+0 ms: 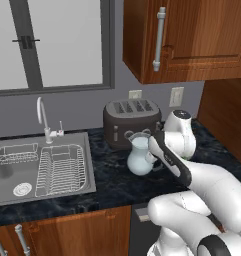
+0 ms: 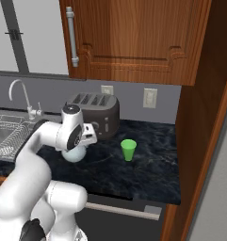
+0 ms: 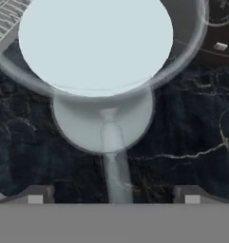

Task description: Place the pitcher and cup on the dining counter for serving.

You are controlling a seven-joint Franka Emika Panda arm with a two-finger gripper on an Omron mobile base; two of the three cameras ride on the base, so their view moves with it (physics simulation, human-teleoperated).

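Pale bluish pitcher, green cup

Flat, even rendered light, no glare.
Soft shadow under pitcher on worktop; hand view slightly soft and pixelated close up.

Black worktop, pitcher, cup, toaster
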